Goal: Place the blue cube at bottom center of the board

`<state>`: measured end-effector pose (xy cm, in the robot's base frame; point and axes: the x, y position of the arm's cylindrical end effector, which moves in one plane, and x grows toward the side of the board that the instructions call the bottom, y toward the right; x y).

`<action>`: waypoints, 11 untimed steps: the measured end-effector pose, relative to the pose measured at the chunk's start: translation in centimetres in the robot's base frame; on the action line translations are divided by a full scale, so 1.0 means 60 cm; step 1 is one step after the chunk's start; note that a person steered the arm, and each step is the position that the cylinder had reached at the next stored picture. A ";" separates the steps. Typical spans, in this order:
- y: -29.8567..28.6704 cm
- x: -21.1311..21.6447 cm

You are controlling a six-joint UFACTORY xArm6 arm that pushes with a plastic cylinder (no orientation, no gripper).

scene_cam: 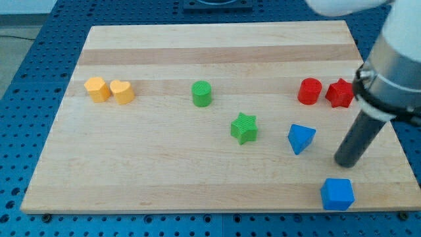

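Note:
The blue cube [337, 194] lies near the board's bottom edge at the view's right. My tip [344, 162] rests on the board just above the cube, a short gap apart from it. A blue triangular block [300, 138] lies to the left of my tip. The rod slants up to the right toward the arm's grey body.
A green star [244, 128] and a green cylinder [202, 93] lie mid-board. A red cylinder [309, 91] and a red star-like block [340, 93] sit at the right. A yellow hexagon [97, 88] and a yellow heart-like block [122, 91] sit at the left. The wooden board [164, 178] is on a blue pegboard.

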<state>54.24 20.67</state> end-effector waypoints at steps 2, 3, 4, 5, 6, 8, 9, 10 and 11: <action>-0.152 -0.059; -0.230 -0.019; -0.195 -0.021; 0.007 -0.020; 0.084 0.054; -0.007 0.122; -0.100 0.122; -0.176 0.118; -0.271 0.097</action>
